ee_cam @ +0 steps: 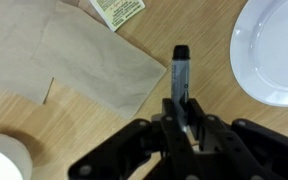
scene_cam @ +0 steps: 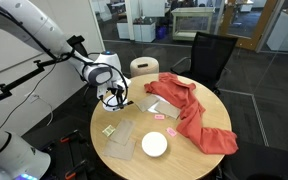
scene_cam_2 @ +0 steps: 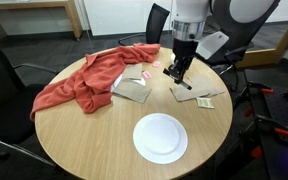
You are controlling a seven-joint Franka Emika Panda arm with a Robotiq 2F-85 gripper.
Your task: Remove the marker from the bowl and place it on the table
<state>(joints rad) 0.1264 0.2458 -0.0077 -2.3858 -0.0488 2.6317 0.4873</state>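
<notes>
Placement step: claw (ee_cam: 184, 112) clamped on marker (ee_cam: 181, 72), held low over worktop (ee_cam: 209, 40) beside brown napkin (ee_cam: 84, 55); next move likely calls for lowering onto bare wood, then releasing.

Gripper (ee_cam: 184, 118) (pointing down) clamps the marker (ee_cam: 181, 70).

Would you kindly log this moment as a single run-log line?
tool: shut on marker | marker: over table, beside brown paper | release: not yet
</notes>
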